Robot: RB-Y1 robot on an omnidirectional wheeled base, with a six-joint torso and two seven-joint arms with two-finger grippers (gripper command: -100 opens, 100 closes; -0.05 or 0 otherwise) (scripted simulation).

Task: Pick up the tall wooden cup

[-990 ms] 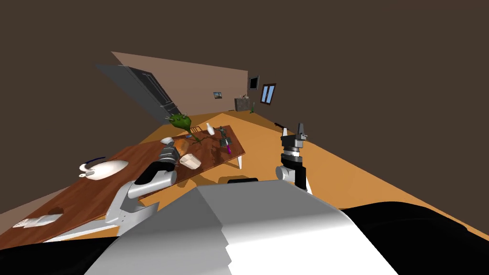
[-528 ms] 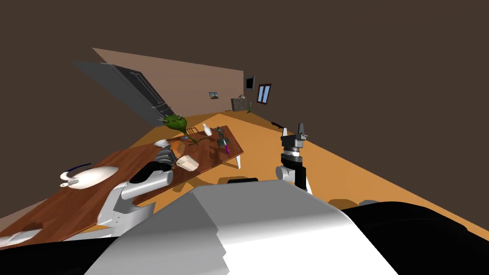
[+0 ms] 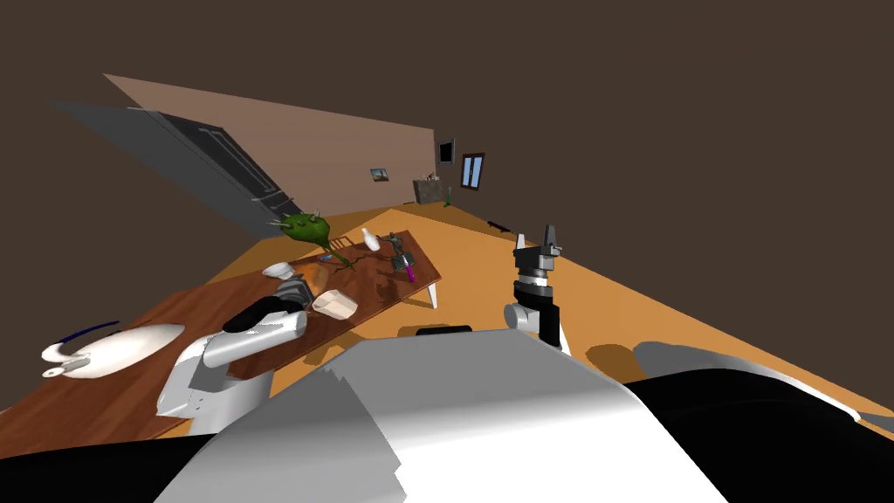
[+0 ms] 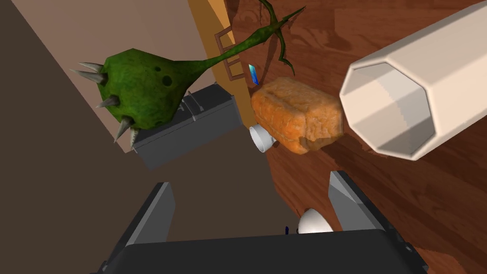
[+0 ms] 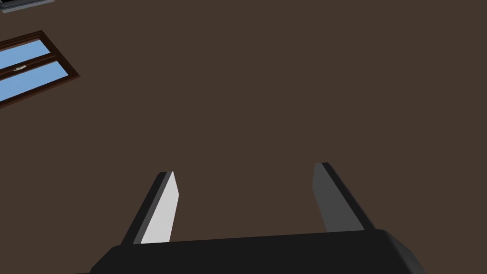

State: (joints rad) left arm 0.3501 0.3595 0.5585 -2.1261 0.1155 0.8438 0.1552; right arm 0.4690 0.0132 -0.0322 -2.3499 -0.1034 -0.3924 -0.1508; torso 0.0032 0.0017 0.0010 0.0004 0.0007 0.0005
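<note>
Left gripper (image 4: 252, 209) above the brown wood-grained bench (image 4: 428, 204), fingers released and spread wide, nothing between them. The tall cup (image 4: 394, 109), drawn pale cream with faceted sides, stands on the bench with its open mouth turned toward the left wrist camera. It lies beyond the fingertips and off to one side of them, apart from both fingers. Just beside the cup, touching or nearly so, is an orange-brown loaf-like lump (image 4: 297, 116). A small white bowl (image 4: 261, 138) sits against the lump's far side, at the bench edge. A green spiked plant head (image 4: 138, 90) on a thin stem reaches out past that edge.

In the head view the left gripper (image 3: 297, 288) is over the bench (image 3: 209, 306), with the tall cup (image 3: 334, 305) just beside it on the near side.

Right gripper (image 3: 535, 234), raised over the orange floor (image 3: 663, 306) well apart from the bench. Its fingers (image 5: 164, 209) are likewise released and hold nothing.
</note>
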